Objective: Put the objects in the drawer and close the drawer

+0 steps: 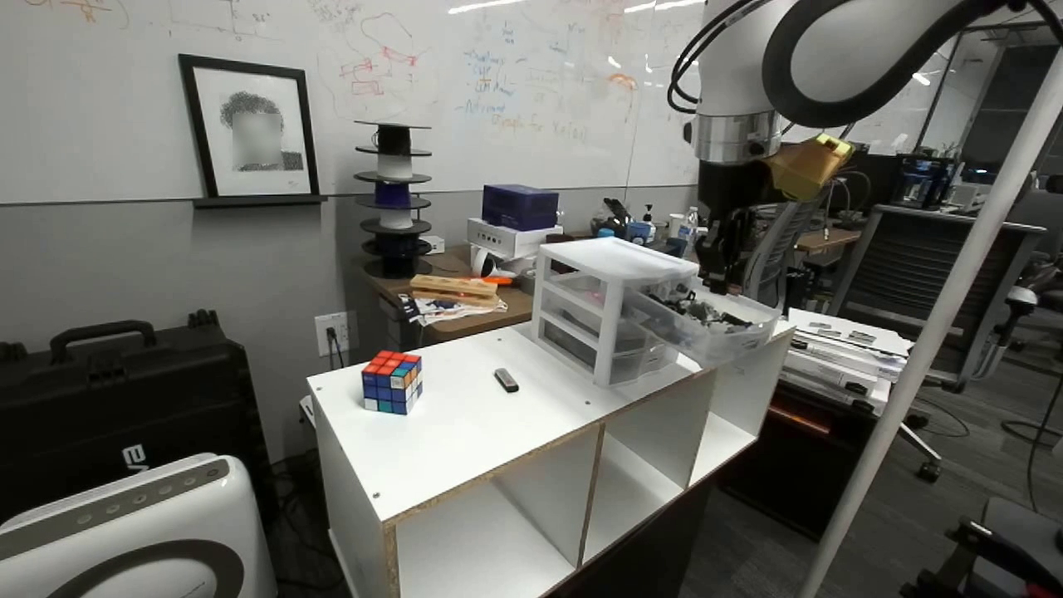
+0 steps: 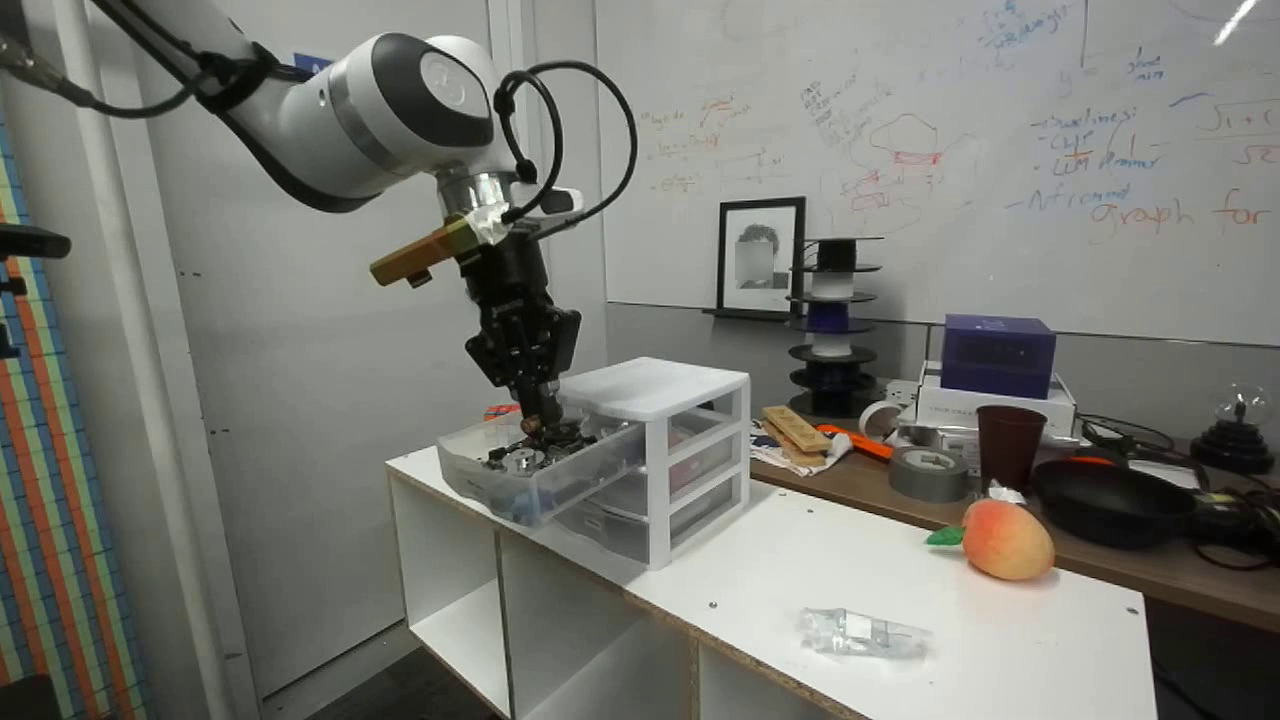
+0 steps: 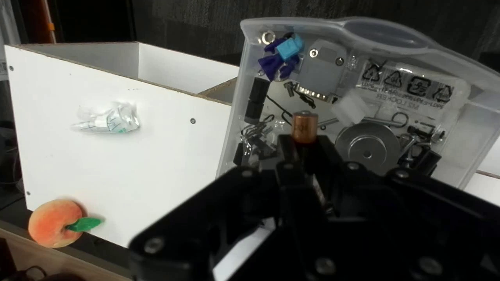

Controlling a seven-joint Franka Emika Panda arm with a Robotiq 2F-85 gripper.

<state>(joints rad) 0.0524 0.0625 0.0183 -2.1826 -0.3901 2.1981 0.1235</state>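
Gripping copper-tipped cylindrical battery (image 3: 304,127) in jaws pinched to its width, over pulled-out clear top drawer (image 2: 590,478) of white unit (image 2: 650,385), with metal disc (image 3: 367,146), grey connector (image 3: 322,67), purple-blue toy (image 3: 287,54) and screws (image 3: 408,147) inside.

The white desk (image 2: 780,560) is carrying a drawer unit (image 2: 658,475), a peach (image 2: 1008,542) and a clear packet (image 2: 862,634); in an exterior view it is bearing a Rubik's cube (image 1: 390,384) and a dark stick (image 1: 506,380).
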